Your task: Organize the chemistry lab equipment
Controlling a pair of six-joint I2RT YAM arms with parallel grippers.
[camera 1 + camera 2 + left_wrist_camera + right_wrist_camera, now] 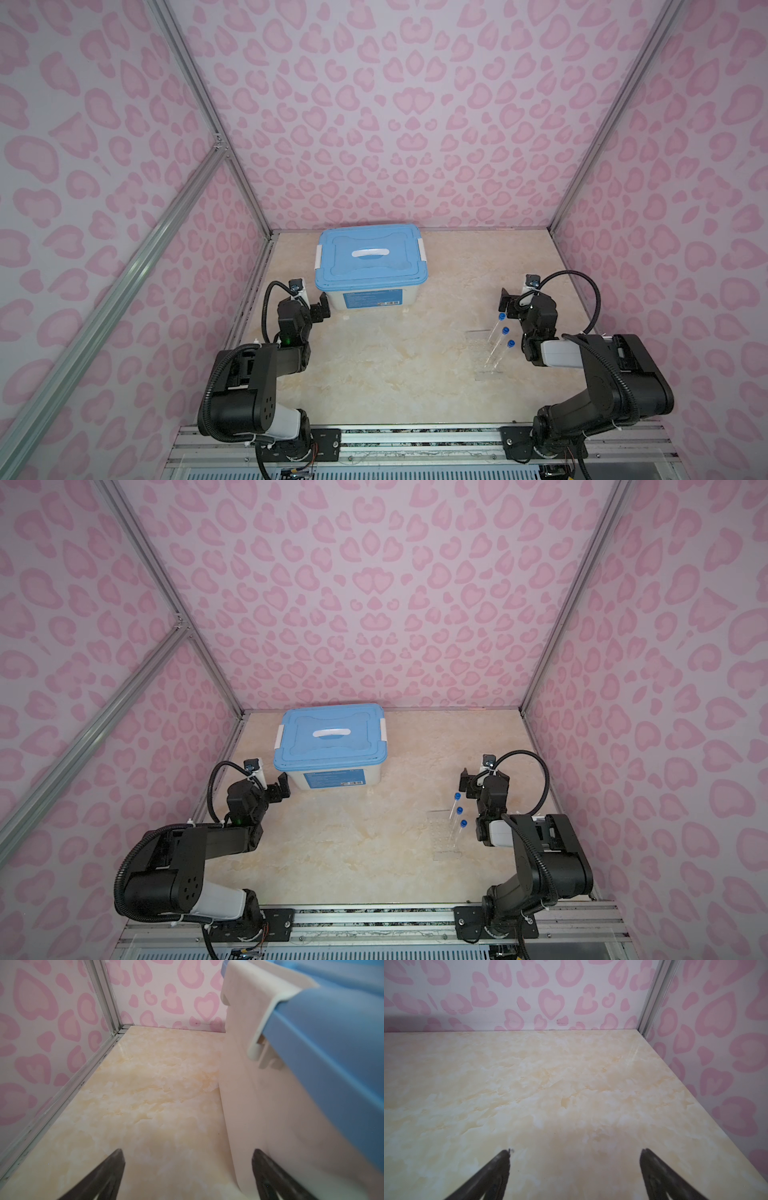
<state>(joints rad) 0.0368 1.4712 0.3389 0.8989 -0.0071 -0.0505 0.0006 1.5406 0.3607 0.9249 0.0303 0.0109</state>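
Observation:
Three clear tubes with blue caps (pixel 505 331) (pixel 460 810) stand leaning in a clear rack (pixel 484 357) (pixel 442 837) on the right of the table in both top views. My right gripper (pixel 509 304) (pixel 467 783) (pixel 575 1152) hovers just behind the tubes, open and empty, facing the back wall. On the left, my left gripper (pixel 322 307) (pixel 280 789) (pixel 188 1153) is open and empty at the front left corner of a white box with a blue lid (pixel 370 266) (pixel 330 739) (pixel 270 1105). One of its fingers (pixel 261 1165) is right beside the box wall.
The box lid is shut, with a white handle (pixel 370 252) and white side latches (pixel 249 991). Pink patterned walls with metal frame posts (pixel 104 1001) (pixel 652 997) enclose the marbled table (pixel 395 365). A metal rail (pixel 415 440) runs along the front edge.

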